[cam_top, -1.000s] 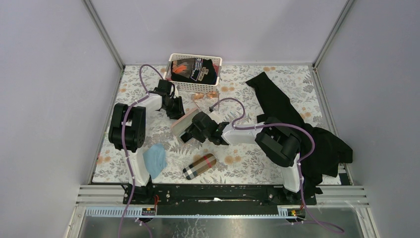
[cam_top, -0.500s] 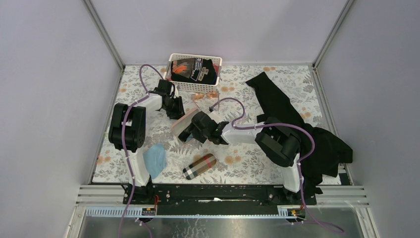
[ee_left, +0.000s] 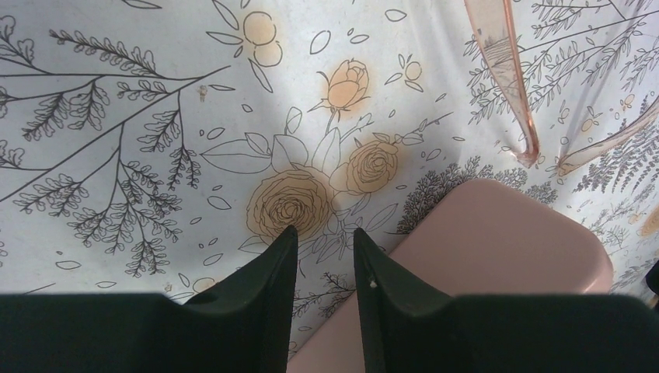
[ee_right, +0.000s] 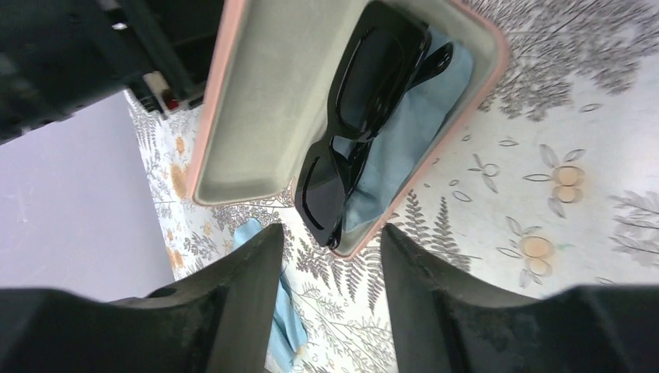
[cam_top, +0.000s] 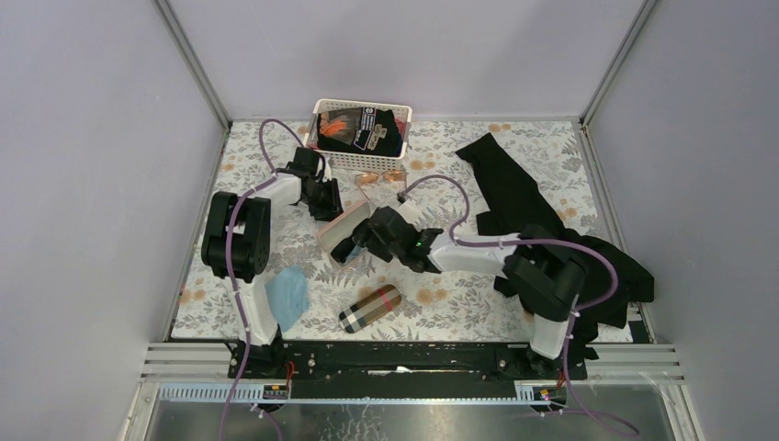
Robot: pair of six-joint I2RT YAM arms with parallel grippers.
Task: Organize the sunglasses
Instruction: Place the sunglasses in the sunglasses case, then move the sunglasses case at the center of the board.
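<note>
The black sunglasses (ee_right: 365, 78) lie folded in the open case (ee_right: 264, 101); the tinted pair (ee_left: 503, 78) is cut off. Left gripper (ee_left: 325, 233) and right gripper (ee_right: 330, 231): jaws parted, empty.

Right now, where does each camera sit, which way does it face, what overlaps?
Top: high behind the bases, looking down and forward at the table; left arm and right arm show whole.
Left wrist: looks down at the table past the left gripper; a pink case corner and the tinted sunglasses temples beyond.
Right wrist: looks past the right gripper into the open case; black sunglasses on a blue cloth inside.
Shared: the pink case is in all three views.
</note>
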